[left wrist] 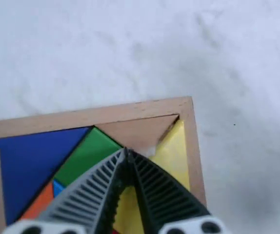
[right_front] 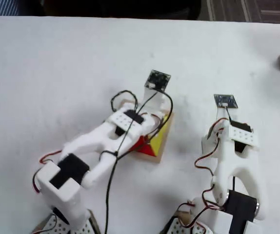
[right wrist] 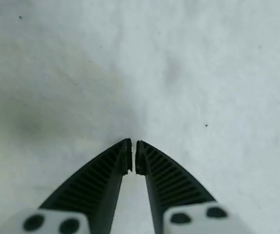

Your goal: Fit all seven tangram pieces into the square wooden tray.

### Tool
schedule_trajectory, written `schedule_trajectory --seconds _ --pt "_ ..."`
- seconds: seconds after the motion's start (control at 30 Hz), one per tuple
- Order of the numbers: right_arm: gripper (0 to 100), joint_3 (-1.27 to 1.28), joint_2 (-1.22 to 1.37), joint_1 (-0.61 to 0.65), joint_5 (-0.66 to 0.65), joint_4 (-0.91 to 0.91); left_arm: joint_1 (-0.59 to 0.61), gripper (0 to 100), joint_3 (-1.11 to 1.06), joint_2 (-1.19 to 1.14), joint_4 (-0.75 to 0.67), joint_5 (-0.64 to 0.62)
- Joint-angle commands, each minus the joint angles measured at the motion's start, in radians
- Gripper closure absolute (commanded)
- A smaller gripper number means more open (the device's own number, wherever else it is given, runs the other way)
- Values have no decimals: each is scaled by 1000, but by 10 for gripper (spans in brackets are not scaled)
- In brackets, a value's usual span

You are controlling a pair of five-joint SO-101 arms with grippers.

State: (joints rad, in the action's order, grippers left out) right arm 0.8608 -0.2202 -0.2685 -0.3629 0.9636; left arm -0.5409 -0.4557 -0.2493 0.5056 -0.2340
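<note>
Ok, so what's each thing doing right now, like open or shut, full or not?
Left gripper: shut, empty, over the tray.
Right gripper: shut, empty, over the bare table.
Tray: partly filled, with a bare triangle gap at one corner.
Blue piece: flat in the tray.
Green piece: flat in the tray.
Yellow piece: in the tray, beside the gap.

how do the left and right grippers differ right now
The left gripper is over the wooden tray, tips at the unfilled triangular gap between the green piece and the yellow piece; the right gripper is over the white table, off to the side of the tray. The left's jaws meet fully; the right's leave a hairline slit at the tips. Both are shut and hold nothing.
</note>
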Motion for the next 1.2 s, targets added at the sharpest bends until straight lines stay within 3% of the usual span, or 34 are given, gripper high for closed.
schedule_trajectory --seconds 0.0,0.17,0.53,0.73,1.17 --pt "978 -71 -4 -12 -6 -7 -61 979 48 8 46 -5" --pt "978 -71 -4 -12 -6 -7 -62 979 26 53 71 -5" --pt "978 -69 -4 -12 -6 -19 -33 978 -230 400 68 9" --pt "978 -68 -2 -12 -6 -19 117 979 -353 529 68 193" --pt "981 18 -70 39 -8 -54 506 978 -818 1136 75 203"
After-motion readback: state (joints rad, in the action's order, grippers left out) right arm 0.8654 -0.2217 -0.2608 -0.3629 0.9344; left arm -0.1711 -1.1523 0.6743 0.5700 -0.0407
